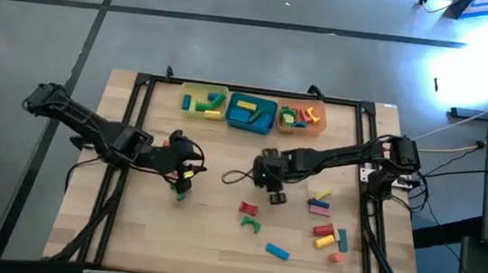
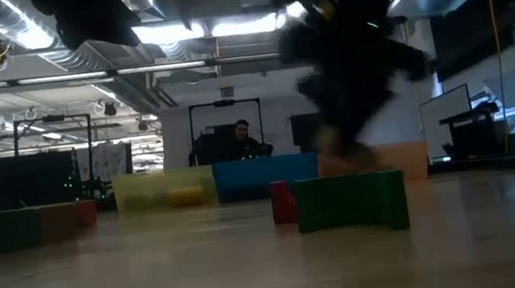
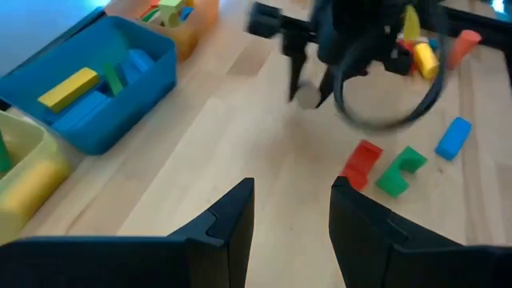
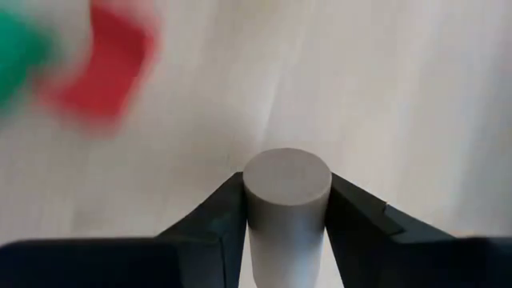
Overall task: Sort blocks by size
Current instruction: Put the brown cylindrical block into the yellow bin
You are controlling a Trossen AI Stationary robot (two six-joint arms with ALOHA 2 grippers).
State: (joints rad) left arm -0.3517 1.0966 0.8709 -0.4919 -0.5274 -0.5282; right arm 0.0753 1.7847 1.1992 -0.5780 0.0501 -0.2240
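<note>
My right gripper (image 1: pixel 275 194) hangs over the middle of the table, shut on a tan cylinder block (image 4: pixel 286 208). Loose blocks lie toward the near side: a red one (image 1: pixel 248 210), a green arch (image 1: pixel 250 224), a blue bar (image 1: pixel 277 251) and several at the right (image 1: pixel 324 236). My left gripper (image 3: pixel 292 216) is open over the table's left half, with bare wood showing between its fingers. In the high view a yellow bit (image 1: pixel 186 176) and a green bit (image 1: pixel 180 194) show right by it. My right gripper pinches the cylinder's curved side (image 4: pixel 272 232) between its two fingers, one on each side. The fingers slant steeply down from above and lie along the cylinder. Its round end face (image 4: pixel 286 178) sticks out past the fingertips toward the table, and the cylinder looks clear of the wood.
A yellow tray (image 1: pixel 204 102), a blue tray (image 1: pixel 251 112) and an orange tray (image 1: pixel 302 117), each with blocks in it, stand in a row at the far edge. A black cable loop (image 1: pixel 238 174) lies beside the right arm. Bare wood lies between the two grippers.
</note>
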